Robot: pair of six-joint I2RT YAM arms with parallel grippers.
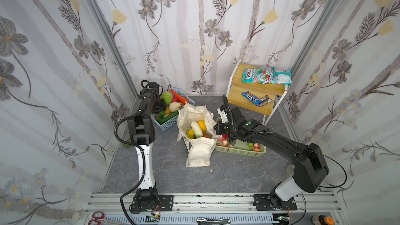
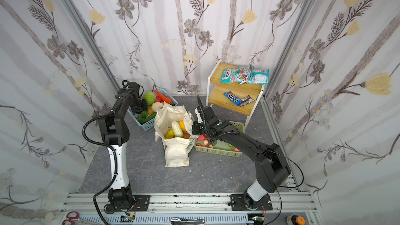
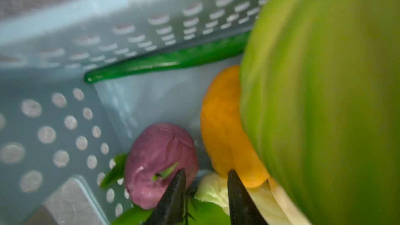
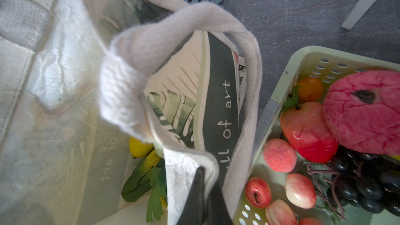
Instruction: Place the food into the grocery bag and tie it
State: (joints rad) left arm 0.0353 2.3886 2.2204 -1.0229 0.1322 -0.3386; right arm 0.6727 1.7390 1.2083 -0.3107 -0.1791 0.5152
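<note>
The grocery bag (image 1: 199, 150) (image 2: 176, 154) stands open mid-floor. Inside lie a pale oblong vegetable (image 1: 196, 129) (image 2: 177, 129), a round orange (image 1: 202, 124) and a yellow fruit (image 1: 190, 134) (image 4: 138, 148). My right gripper (image 1: 214, 135) (image 2: 194, 136) (image 4: 205, 182) is shut on the bag's cream rim, beside a loop handle (image 4: 151, 40). My left gripper (image 1: 160, 108) (image 2: 140, 107) (image 3: 205, 176) reaches into the blue basket (image 3: 65, 126), jaws apart over a pale leafy vegetable (image 3: 212, 187), between a purple round piece (image 3: 160, 161) and an orange piece (image 3: 225, 126).
The blue basket (image 1: 167, 124) holds a green cabbage (image 1: 166, 98) and a carrot. A pale green basket (image 1: 240, 151) (image 4: 303, 59) of fruit sits right of the bag. A wooden shelf (image 1: 251, 102) carries teal sweet packets (image 1: 266, 75) and a blue chocolate packet (image 1: 255, 98).
</note>
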